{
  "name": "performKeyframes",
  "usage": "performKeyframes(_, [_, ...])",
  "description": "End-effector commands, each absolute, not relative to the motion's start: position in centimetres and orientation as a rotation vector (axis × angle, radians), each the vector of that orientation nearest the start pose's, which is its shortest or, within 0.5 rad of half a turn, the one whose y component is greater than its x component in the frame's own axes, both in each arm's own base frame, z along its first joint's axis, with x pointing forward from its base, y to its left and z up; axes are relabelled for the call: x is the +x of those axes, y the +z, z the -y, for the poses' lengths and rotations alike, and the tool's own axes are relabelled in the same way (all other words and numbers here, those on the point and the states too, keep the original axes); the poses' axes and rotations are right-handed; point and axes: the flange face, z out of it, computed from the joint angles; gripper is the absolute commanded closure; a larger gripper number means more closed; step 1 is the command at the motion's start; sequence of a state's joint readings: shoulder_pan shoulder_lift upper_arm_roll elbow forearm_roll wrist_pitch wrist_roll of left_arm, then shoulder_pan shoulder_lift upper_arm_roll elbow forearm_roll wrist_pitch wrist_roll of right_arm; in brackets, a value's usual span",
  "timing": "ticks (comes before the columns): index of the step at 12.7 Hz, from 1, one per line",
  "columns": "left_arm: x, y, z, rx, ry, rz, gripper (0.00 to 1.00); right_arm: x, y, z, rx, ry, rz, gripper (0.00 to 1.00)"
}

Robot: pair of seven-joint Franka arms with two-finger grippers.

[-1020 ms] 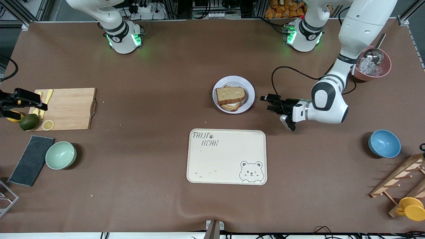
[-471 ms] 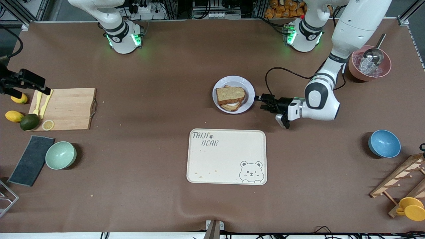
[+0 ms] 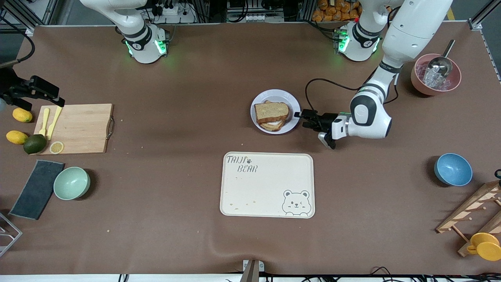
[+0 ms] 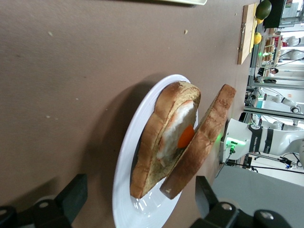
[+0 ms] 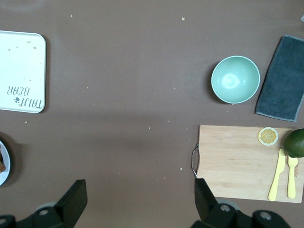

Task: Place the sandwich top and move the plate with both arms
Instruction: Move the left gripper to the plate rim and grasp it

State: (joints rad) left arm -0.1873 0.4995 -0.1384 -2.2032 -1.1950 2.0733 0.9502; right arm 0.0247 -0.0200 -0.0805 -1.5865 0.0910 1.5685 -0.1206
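The sandwich top (image 3: 271, 111), a brown bread slice, lies slanted on the egg-topped toast (image 3: 273, 125) on the white plate (image 3: 293, 102) at mid table. In the left wrist view the slice (image 4: 204, 137) leans against the egg toast (image 4: 161, 128) on the plate (image 4: 124, 190). My left gripper (image 3: 301, 119) is low beside the plate's rim, at the left arm's end of it. It is open (image 4: 140, 199), with the plate's edge below its fingers and untouched. My right gripper (image 3: 46, 94) hangs open (image 5: 140, 194) over the right arm's end of the table, near the cutting board, holding nothing.
A cream bear-print tray (image 3: 267, 184) lies nearer the front camera than the plate. The wooden cutting board (image 3: 76, 127) has yellow cutlery, a lemon slice, a lime and lemons beside it. Also here: green bowl (image 3: 71, 183), grey cloth (image 3: 37, 189), blue bowl (image 3: 453, 169), pink ice bowl (image 3: 435, 76), wooden rack (image 3: 473, 211).
My left gripper has come down toward the plate, from a gap away to its rim. My right gripper has moved off the lemons toward the arms' bases, still open.
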Motion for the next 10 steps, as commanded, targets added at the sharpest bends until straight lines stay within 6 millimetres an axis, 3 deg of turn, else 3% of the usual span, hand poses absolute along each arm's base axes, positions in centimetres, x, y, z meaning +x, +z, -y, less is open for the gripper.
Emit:
performKeyframes(1, [44.9,13.6,21.1,2.109,-0.283,0.325,0.0,54.4,63.0,2.2,-3.075,-0.034,0.075,0.0])
performKeyframes(7, [43.8,13.0,22.4,2.077,-0.264,0.328,0.0,54.7,63.1,1.3,-3.15,-0.04,0.104,0.0])
performKeyframes(10, [43.4,12.1,22.0,2.067,-0.25,0.366,0.0,54.9,63.1,2.0,-3.153,-0.064,0.083,0.0])
